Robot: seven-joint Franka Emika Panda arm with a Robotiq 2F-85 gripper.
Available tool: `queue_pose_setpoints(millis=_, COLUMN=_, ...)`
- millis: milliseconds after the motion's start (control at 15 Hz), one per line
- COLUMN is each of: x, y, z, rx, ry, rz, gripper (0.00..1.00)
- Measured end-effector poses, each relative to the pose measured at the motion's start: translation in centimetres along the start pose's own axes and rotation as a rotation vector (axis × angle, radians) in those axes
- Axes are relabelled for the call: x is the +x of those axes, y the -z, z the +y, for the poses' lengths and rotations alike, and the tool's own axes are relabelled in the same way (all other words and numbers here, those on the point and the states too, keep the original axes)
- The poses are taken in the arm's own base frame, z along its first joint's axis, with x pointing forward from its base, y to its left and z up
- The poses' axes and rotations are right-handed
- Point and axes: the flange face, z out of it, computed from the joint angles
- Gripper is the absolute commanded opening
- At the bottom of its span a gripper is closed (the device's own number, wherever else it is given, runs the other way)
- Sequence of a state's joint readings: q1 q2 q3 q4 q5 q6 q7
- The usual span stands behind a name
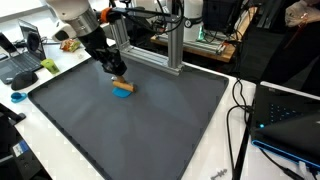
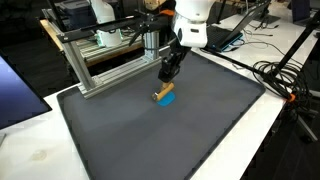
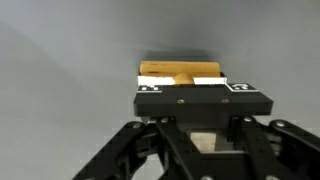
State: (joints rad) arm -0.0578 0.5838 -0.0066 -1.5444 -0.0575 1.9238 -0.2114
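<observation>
My gripper [image 1: 116, 72] hangs low over the dark mat [image 1: 150, 130]. Its fingertips are at the top of a small wooden roller [image 1: 119, 82] that rests tilted on a flat blue piece [image 1: 123, 91]. The same pair shows in the other exterior view, with the wooden roller [image 2: 160, 95] on the flat blue piece [image 2: 169, 100] just under the gripper [image 2: 167, 76]. In the wrist view the wooden roller [image 3: 178, 70] lies just beyond the black gripper body [image 3: 200, 100], which hides the fingertips. The fingers are closed on the wooden roller.
A metal frame [image 1: 175, 45] stands at the mat's far edge, also seen in the other exterior view [image 2: 100, 60]. Laptops [image 1: 290, 115] and cables [image 2: 285, 80] lie beside the mat. A blue object [image 1: 18, 97] and a green one [image 1: 50, 65] sit on the white table.
</observation>
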Motion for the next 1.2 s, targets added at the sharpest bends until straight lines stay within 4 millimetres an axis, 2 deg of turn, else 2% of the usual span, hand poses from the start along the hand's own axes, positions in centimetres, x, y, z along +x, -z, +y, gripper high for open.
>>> queue_pose_setpoints(millis=1200, x=0.48, y=0.09, z=-0.02, rx=-0.007, ry=-0.005, rz=0.018, gripper=0.22)
